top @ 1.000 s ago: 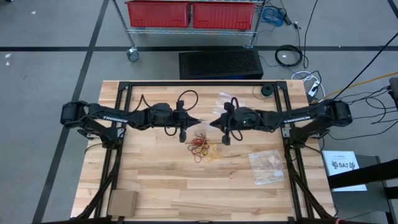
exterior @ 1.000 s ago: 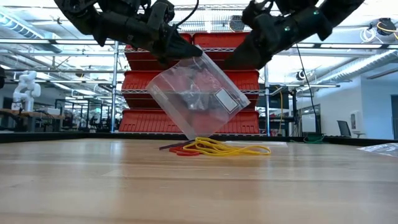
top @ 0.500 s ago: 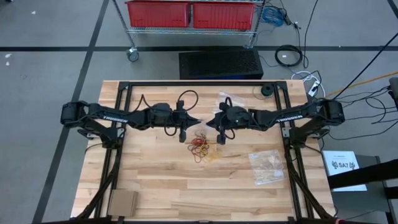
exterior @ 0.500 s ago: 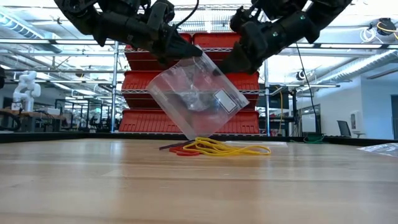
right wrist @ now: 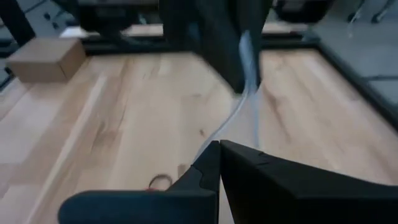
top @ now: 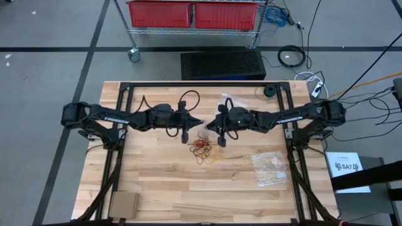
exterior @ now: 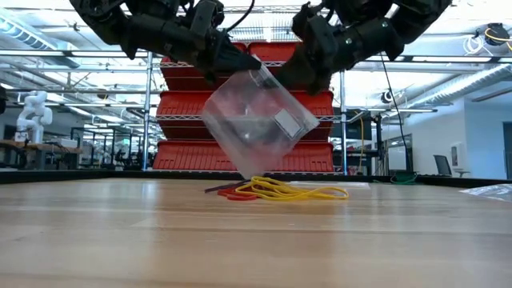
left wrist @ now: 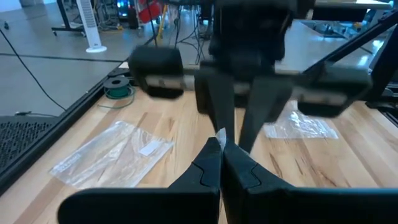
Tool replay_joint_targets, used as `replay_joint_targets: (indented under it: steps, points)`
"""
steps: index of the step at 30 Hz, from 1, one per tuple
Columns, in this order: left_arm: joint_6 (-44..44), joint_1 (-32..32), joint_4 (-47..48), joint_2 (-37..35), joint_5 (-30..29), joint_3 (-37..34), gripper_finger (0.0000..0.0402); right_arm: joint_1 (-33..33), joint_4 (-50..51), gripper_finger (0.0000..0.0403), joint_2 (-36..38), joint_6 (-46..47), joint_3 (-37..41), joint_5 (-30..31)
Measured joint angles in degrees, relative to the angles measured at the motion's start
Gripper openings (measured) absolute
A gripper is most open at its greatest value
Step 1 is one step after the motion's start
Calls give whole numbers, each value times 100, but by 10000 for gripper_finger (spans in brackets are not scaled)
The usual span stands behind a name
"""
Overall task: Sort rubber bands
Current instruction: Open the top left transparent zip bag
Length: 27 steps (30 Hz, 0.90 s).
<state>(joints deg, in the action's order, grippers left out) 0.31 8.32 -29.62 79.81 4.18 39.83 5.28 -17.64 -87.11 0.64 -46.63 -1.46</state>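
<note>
Rubber bands (exterior: pixel 276 190) piled on table (exterior: pixel 120 240); clear bag (exterior: pixel 258 124) hangs above.

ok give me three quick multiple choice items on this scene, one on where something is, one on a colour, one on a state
1. Where does the pile of rubber bands lie?
A. mid-table, below the two grippers
B. inside the cardboard box
C. on the floor

2. What colour are the topmost bands seen in the low view?
A. blue
B. yellow
C. white

3. How is the clear bag held?
A. flat on the table
B. lifted, pinched by the left gripper
C. hanging from the shelf

Answers: 1 A, the high view shows the pile at mid-table; 2 B, yellow loops lie on top; 3 B, the low view shows the shut left gripper on its top corner.
</note>
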Motion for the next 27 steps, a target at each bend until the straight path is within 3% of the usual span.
replay_joint_targets:
  steps: [13, 27]
  points:
    - [-114, -132, -119, 0, -150, 0, 0, 149, -184, 0, -96, 360, 7, 527]
    - [-135, -201, -278, 0, -640, -2, 0, 63, -924, 0, -617, 500, -21, -8]
